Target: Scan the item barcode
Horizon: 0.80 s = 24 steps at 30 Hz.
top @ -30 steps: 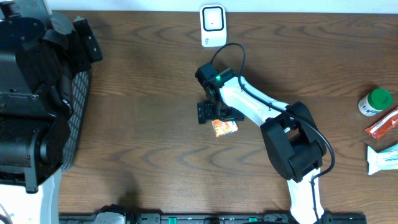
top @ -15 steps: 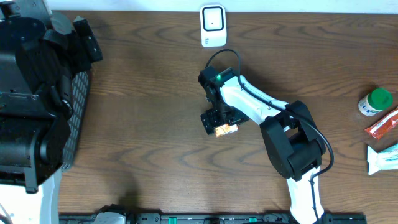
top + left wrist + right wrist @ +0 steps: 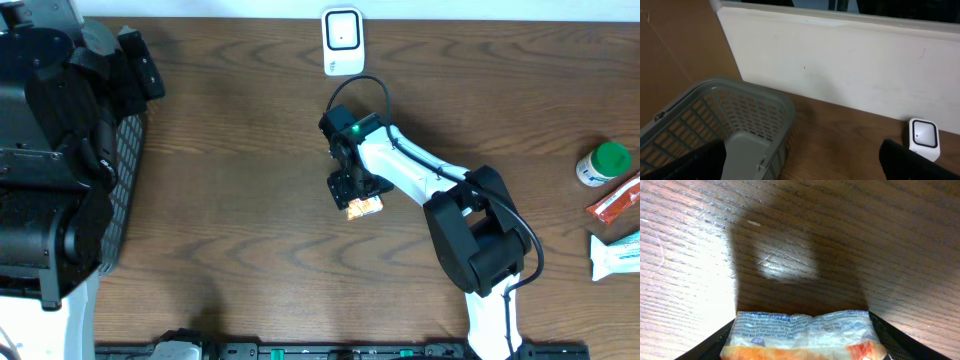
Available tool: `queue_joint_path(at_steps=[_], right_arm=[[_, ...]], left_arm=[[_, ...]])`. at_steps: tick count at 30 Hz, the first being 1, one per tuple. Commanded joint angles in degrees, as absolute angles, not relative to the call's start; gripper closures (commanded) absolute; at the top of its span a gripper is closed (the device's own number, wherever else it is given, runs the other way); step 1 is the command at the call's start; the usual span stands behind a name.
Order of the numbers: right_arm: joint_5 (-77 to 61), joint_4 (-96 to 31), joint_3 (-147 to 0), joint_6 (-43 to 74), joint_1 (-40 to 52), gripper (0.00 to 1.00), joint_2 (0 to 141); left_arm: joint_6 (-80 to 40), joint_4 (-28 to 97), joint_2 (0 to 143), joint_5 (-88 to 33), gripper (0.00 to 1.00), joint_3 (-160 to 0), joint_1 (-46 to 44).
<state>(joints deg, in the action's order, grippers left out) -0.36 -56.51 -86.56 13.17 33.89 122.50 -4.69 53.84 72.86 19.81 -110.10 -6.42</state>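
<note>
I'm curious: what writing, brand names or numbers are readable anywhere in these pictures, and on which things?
No text can be quoted; nothing is legible.
Orange-and-white packet: lines of fine blue print along its top seam, too blurred to read.
White scanner: no lettering visible.
Green-capped bottle: label too small to read.
Orange package and white-and-teal package at the table's edge: any print too small to read.

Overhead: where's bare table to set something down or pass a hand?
Widest bare wood: between the basket and the orange packet. Also free: from the scanner right to the green-capped bottle, and the front strip below the packet. Crowded: right edge, where bottle, orange-red pack and white tube cluster; far left, under the left arm.
</note>
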Motion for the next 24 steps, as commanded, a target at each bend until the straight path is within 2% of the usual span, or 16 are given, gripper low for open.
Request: queue_joint_path(at_steps=[1, 3, 8, 16, 18, 20, 24], right_arm=[[-1.06, -56.29, -83.61, 13.93, 33.47, 0.31, 126.65], [-1.21, -57.36, -84.73, 14.76, 33.34, 0.36, 126.65], [-1.19, -61.49, -91.00, 14.74, 33.34, 0.42, 126.63], [-1.69, -74.72, -109.56, 15.00, 33.43, 0.45, 126.63], [-3.03, -79.70, -114.28, 16.45, 33.41, 0.44, 126.63], [-5.69, -83.61, -118.02, 16.71, 33.41, 0.39, 126.63], [-12.47, -87.33, -120.86, 16.73, 33.23, 0.38, 126.63]], left_arm=[[-5.17, 53.98, 72.66, 20.01, 0.02, -109.93, -6.17], [-5.19, 53.98, 72.66, 20.01, 0.02, -109.93, -6.17], [-5.17, 53.98, 72.66, 20.01, 0.02, -109.93, -6.17], [-5.17, 53.98, 72.66, 20.01, 0.02, -109.93, -6.17], [-5.17, 53.98, 72.66, 20.01, 0.02, -109.93, -6.17], [-5.19, 53.98, 72.66, 20.01, 0.02, -109.93, -6.17], [-5.17, 53.98, 72.66, 20.01, 0.03, -109.93, -6.17]])
